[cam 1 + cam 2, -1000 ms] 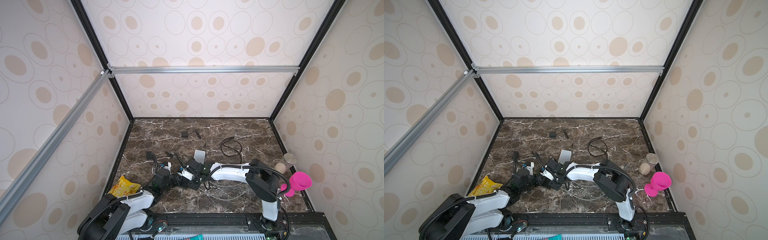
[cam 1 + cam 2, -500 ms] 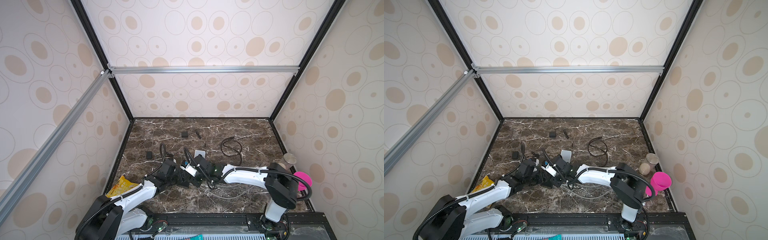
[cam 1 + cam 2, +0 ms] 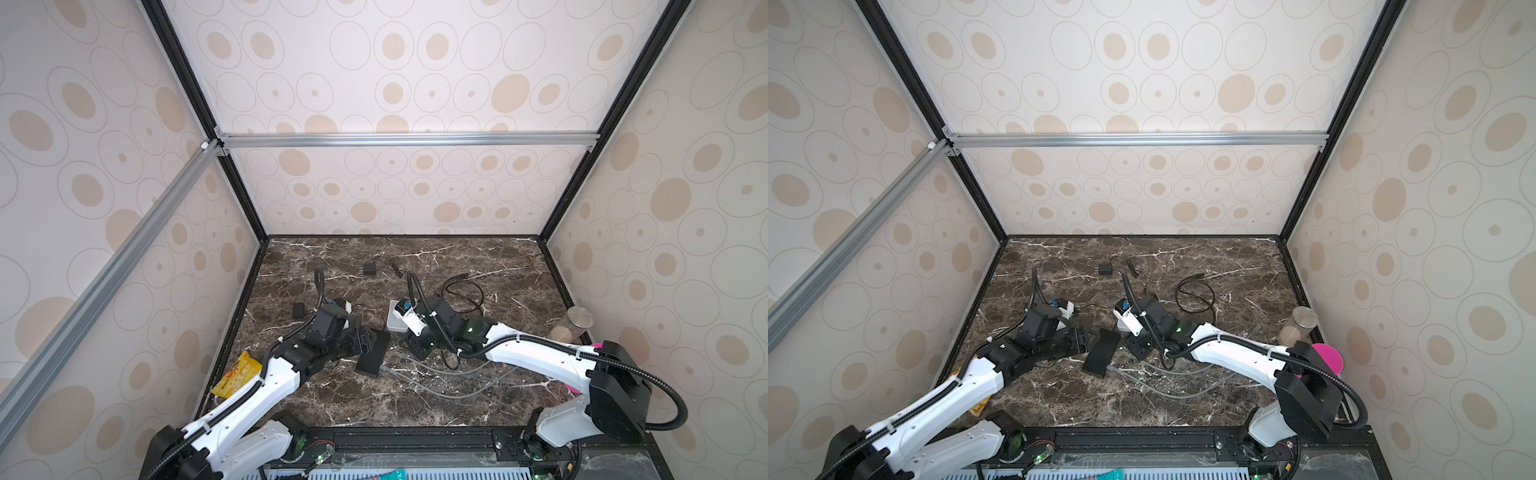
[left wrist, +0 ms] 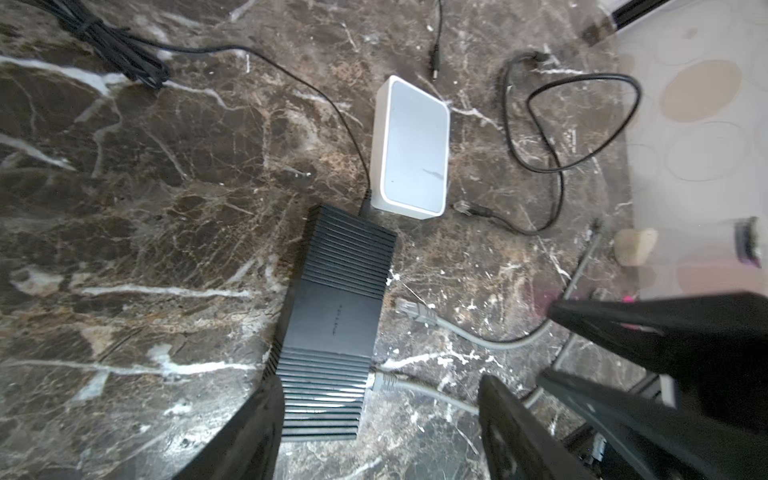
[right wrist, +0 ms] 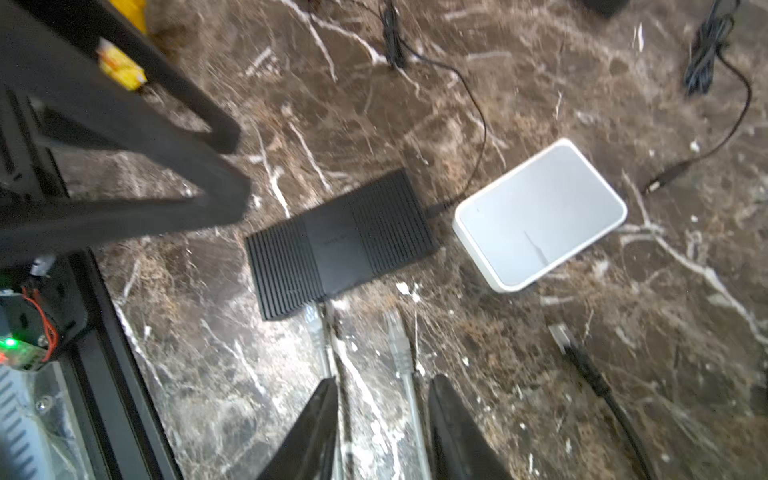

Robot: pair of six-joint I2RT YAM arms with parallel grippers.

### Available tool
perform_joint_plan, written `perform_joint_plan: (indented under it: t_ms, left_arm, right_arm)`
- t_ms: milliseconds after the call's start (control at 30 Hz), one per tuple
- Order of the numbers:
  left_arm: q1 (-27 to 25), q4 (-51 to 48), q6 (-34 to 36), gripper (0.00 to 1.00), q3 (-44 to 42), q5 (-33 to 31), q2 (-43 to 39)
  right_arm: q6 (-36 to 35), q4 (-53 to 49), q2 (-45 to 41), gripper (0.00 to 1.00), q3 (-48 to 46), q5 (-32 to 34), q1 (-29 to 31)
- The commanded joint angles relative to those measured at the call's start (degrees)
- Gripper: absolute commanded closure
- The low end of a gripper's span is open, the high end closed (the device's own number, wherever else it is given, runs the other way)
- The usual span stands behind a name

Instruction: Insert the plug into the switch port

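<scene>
Marble surface carried the black switch near its front middle in both top views, lying aslant between the two arms. The left gripper sat at the switch's left side and the right gripper just to its right. A white box lay just behind, partly hidden by the right arm.

Seen from the left wrist, the switch had a second grey plug meeting its long edge. The loose grey plug lay flat on the surface just beside that same edge, its tip turned toward the switch but apart from it. The left gripper was released, jaws spread wide. One finger was beside the switch's near corner and the other well clear, beyond the second plug's cable.

Seen from the right wrist, the right gripper had its jaws parted, and the loose plug's cable ran between the fingers. Whether either finger touched it could not be told. The loose grey plug lay short of the switch, outside any port.
</scene>
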Motion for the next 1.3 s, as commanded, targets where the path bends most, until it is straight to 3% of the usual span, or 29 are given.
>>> perform_joint_plan:
  t_ms: [0, 200, 367, 500, 800, 1067, 1267]
  left_arm:
    - [-0.25, 5.62, -2.89, 0.29, -4.62, 4.52, -4.24]
    - [-0.25, 25.06, -4.02, 0.32, -13.21, 9.29, -5.59]
    - [-0.28, 34.36, -1.9, 0.33, -17.25, 12.12, -5.19]
    - [-0.23, 42.53, -4.58, 0.33, -23.21, 14.55, -7.7]
    - [0.59, 43.15, -4.48, 0.33, -24.13, 15.39, -8.8]
    - [2.51, 44.77, -5.7, 0.33, -24.2, 17.79, -7.67]
    - [2.98, 45.09, -6.68, 0.33, -24.36, 17.9, -8.8]
  right_arm:
    - [-1.15, -6.34, 1.56, 0.62, -1.64, -1.47, -0.76]
    - [-6.17, -9.91, 7.53, 0.64, -0.84, -4.42, -0.94]
    - [-9.12, -8.51, 10.22, 0.63, 0.09, -5.65, -2.71]
    - [-12.97, -11.03, 12.65, 0.63, 3.39, -7.85, -4.75]
    - [-12.79, -13.18, 18.21, 0.68, 5.94, -15.26, -6.97]
    - [-10.45, -12.19, 19.46, 0.7, 4.45, -16.34, -6.93]
    - [-9.09, -10.38, 17.94, 0.79, 2.25, -16.14, -6.88]
